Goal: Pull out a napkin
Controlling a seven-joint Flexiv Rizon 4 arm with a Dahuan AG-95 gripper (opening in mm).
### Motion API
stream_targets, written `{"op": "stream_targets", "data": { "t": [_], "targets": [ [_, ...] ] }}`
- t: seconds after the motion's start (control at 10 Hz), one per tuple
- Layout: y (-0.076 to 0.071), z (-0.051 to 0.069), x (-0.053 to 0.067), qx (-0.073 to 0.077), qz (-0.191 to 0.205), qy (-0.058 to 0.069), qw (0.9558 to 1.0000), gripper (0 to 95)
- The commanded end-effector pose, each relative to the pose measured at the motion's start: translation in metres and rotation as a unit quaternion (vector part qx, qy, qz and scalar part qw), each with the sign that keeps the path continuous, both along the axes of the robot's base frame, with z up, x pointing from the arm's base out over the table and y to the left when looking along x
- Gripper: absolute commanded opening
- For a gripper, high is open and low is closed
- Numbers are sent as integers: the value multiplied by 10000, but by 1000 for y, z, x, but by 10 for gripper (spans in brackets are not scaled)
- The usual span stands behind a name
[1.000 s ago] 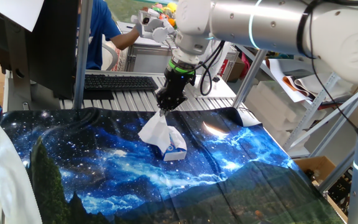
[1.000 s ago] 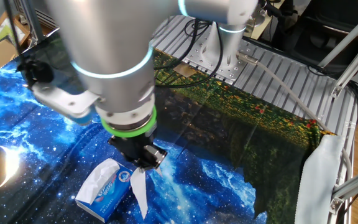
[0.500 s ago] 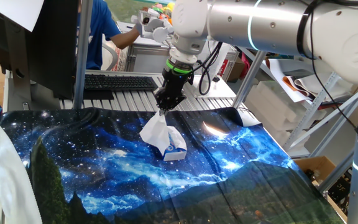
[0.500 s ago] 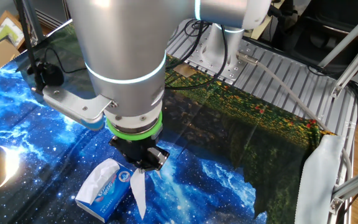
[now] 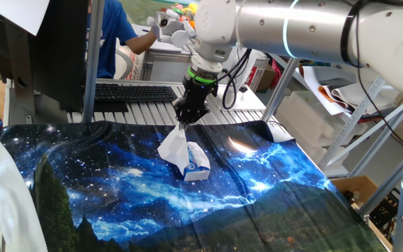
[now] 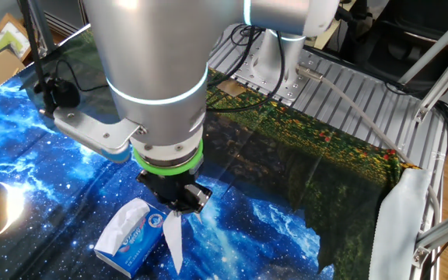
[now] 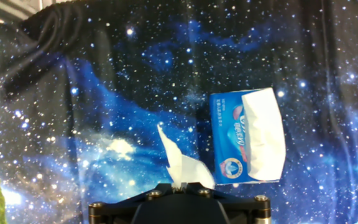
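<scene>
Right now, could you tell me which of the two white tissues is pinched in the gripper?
The loose napkin hanging from the shut gripper; the other tissue sits in the blue pack.

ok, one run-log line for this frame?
gripper: shut on napkin | napkin: hanging free of tissue pack | tissue pack: on starry cloth, next sheet poking out

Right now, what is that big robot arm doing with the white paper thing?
The robot arm is pulling a napkin out of a small blue tissue pack. Its claw is shut on the top of the napkin and points down, holding it above the starry blue cloth. The napkin hangs loose from the claw, and the pack lies on the cloth beside it with more white tissue showing at its opening.
</scene>
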State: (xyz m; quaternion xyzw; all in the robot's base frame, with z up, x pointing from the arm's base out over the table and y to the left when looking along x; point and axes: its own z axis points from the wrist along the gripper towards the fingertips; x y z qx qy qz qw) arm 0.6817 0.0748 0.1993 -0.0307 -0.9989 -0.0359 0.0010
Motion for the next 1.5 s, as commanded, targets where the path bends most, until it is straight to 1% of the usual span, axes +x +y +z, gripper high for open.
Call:
{"op": "stream_targets", "data": {
  "t": [0.1,0.2,0.3,0.5,0.7,0.8,0.9,1.1,1.2,1.3,1.4,1.5],
  "targets": [
    [0,0,2,16,-62,86,9999,0],
    [0,0,2,16,-62,86,9999,0],
    [3,2,0,25,-21,124,9999,0],
    [14,9,-8,-38,-5,70,10000,0],
    [41,16,-23,-219,-92,40,9997,0],
    [52,17,-29,-255,-130,22,9996,0],
    [68,16,-36,-302,-224,8,9993,0],
    [99,8,-49,-577,-315,-10,9978,0],
    [109,5,-54,-578,-407,-1,9975,0],
    [115,4,-59,-624,-527,42,9967,0],
    [116,4,-60,-610,-641,56,9961,190],
    [116,4,-60,-566,-756,139,9954,380]
  ]
}}
